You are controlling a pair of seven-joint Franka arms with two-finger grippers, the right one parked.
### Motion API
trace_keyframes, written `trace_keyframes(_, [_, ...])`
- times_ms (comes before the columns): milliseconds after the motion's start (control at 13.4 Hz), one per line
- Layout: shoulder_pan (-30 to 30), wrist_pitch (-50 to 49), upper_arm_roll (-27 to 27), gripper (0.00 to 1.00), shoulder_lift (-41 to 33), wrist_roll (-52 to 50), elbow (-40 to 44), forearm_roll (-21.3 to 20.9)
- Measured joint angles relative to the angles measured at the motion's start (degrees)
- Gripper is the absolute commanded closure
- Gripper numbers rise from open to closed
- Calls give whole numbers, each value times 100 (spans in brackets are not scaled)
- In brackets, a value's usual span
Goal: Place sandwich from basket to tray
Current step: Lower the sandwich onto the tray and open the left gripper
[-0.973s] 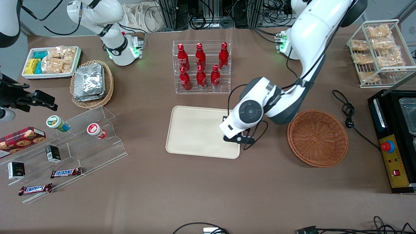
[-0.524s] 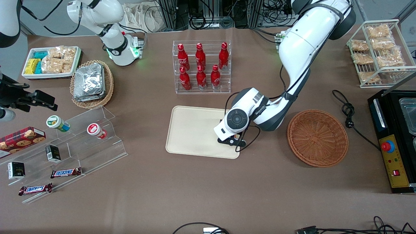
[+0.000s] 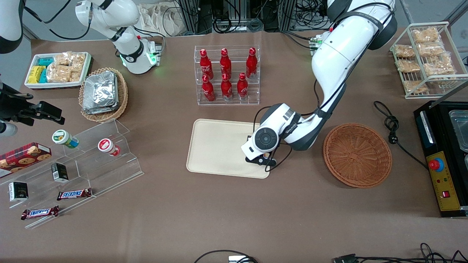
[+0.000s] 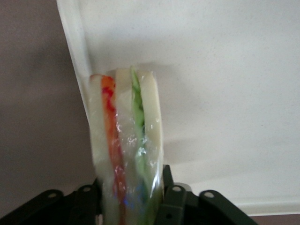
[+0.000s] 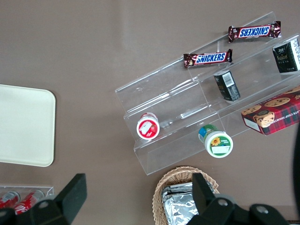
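Brown surface (image 3: 234, 204) carries the cream tray (image 3: 215, 146), with the woven reddish basket (image 3: 357, 155) beside it toward the working arm's end. Over the tray's edge nearest the basket hangs the end effector (image 3: 260, 159), clamped on the wrapped sandwich (image 4: 127, 140). The sandwich stands on edge between the fingers (image 4: 174, 199), just above the tray floor by its rim.

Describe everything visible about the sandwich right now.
The sandwich is a wedge of pale bread with an orange-red layer and a green layer, wrapped in clear glossy film. It stands on edge, clamped between the fingers of the gripper, over the cream tray near its rim. Whether it touches the tray cannot be told. In the front view the arm hides it.
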State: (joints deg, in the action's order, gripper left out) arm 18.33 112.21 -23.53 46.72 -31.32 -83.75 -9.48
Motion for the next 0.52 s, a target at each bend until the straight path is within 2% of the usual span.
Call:
trace_keyframes(224, [-33, -190, 7, 0, -73, -1, 345, -2])
trace_keyframes(524, [-259, -1584, 19, 0, -444, 114, 1257, -11])
